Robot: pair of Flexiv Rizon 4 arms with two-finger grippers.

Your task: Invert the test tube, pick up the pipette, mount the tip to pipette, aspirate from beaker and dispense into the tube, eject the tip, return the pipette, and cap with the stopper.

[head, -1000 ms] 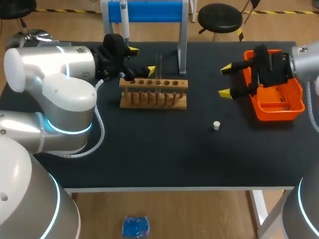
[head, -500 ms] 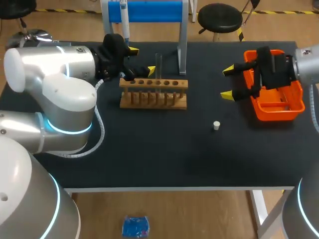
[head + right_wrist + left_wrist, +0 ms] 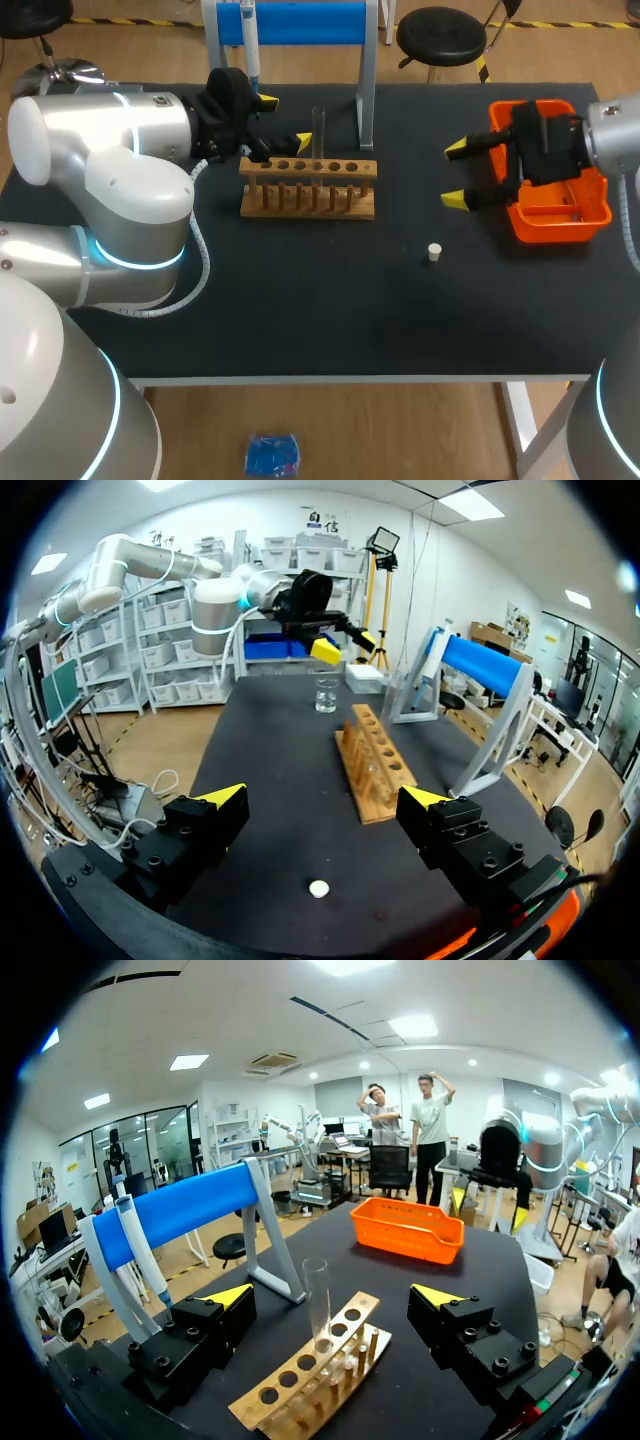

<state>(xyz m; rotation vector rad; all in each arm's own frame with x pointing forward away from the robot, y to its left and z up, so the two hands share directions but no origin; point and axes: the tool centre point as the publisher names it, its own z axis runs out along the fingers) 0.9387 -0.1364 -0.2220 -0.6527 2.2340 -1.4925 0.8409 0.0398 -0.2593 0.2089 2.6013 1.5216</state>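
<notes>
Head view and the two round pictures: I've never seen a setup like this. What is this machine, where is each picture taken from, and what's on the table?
It is a two-armed robot at a black table. The head view looks down from above and behind; each round picture comes from a camera on one wrist. The yellow-tipped left fingers and right fingers are open and hold nothing. On the table: a wooden rack with a glass test tube standing in it, a white stopper, an orange bin, a beaker, and a blue stand with a pipette hanging.
</notes>
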